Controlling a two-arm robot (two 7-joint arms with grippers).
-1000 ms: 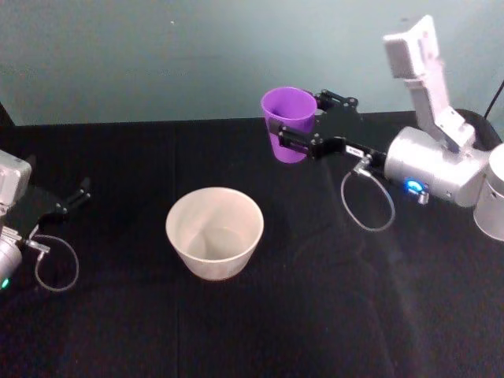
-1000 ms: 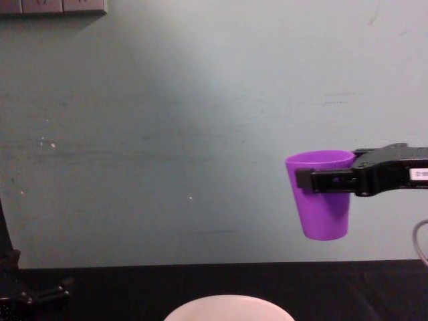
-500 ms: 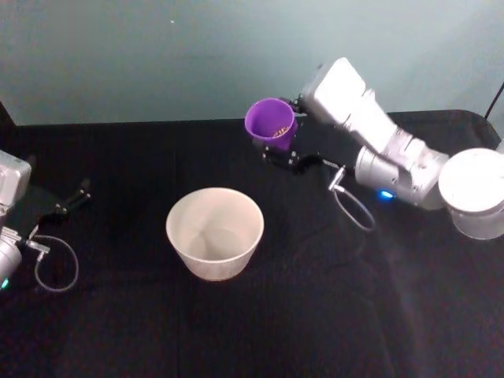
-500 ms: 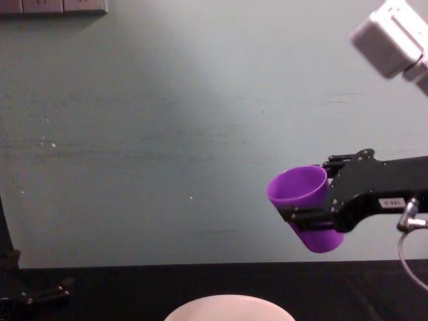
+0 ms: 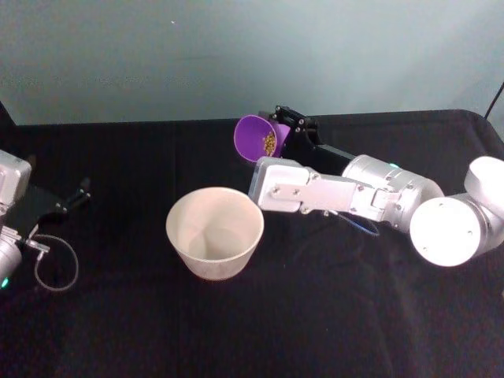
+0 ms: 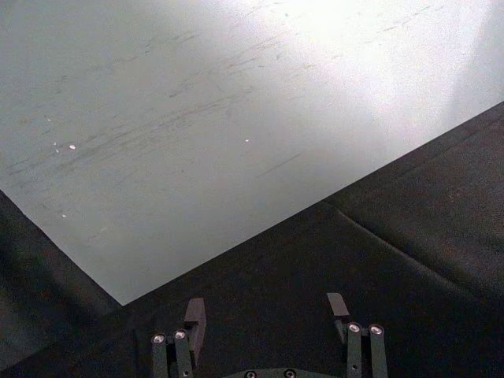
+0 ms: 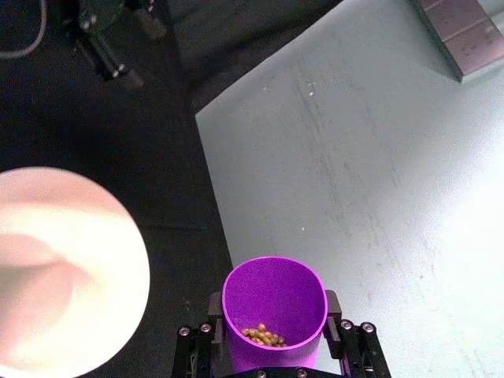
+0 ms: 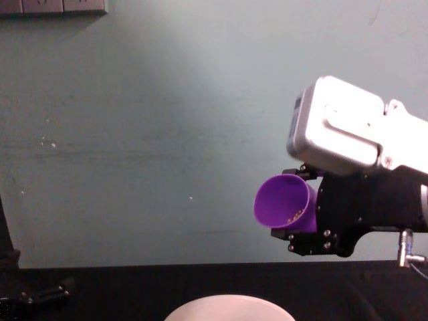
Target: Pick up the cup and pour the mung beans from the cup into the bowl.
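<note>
The purple cup [image 5: 256, 135] hangs tipped on its side above the table, behind and to the right of the bowl [image 5: 172, 236], its mouth turned toward the bowl. My right gripper [image 5: 280, 131] is shut on the cup. A small heap of mung beans [image 5: 269, 142] lies against the cup's lower wall. In the right wrist view the cup [image 7: 274, 295] sits between the fingers [image 7: 339, 311], beans [image 7: 264, 336] inside, and the bowl [image 7: 140, 260] lies to the left of it. From the chest the cup [image 8: 282, 202] floats over the bowl's rim [image 8: 229, 302]. My left gripper [image 6: 266, 313] rests open at the table's left.
The black cloth table [image 5: 315, 315] runs to a pale teal wall [image 5: 157, 55] close behind the cup. A loose cable loop [image 5: 55, 268] lies by the parked left arm. My right arm's forearm [image 5: 331, 193] stretches high above the table just right of the bowl.
The right wrist has rolled over, tipping the cup from upright to nearly on its side. The cup has moved left and down toward the bowl. The beans have slid toward its mouth.
</note>
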